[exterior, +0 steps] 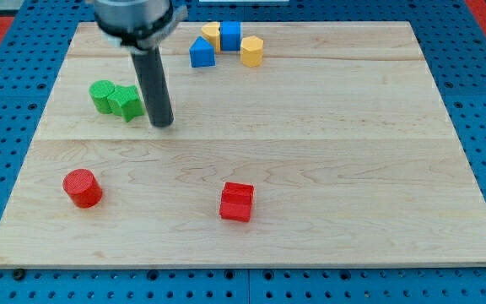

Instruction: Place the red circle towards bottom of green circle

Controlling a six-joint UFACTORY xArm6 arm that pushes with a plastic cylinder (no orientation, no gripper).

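The red cube [236,202] lies nearest, toward the 6 o'clock edge of the table [327,152], well apart from all other blocks. The red circle [83,187], the block to be moved, stands at about 8 o'clock on the table, upright and touching nothing.

Farther in, at about 10 o'clock, the green circle [102,96] sits in contact with a second green block [126,102] of irregular shape on its 3 o'clock side. My tip [163,123] rests on the table just beside that second green block, at its 4 o'clock; contact cannot be confirmed. The tool is a plain rod: it has no jaws, holds nothing, and has no wide or narrow state.

At 12 o'clock, farthest away, stand two blue blocks [202,53] [230,35] and two yellow blocks [211,35] [251,51], clustered.

Step in hand, as judged: approach. The red circle is already on the 6 o'clock side of the green circle but well apart from it. The next move calls for bringing my tip round to the 6 o'clock side of the red circle, then pushing toward 12 o'clock, stopping short of the green pair.
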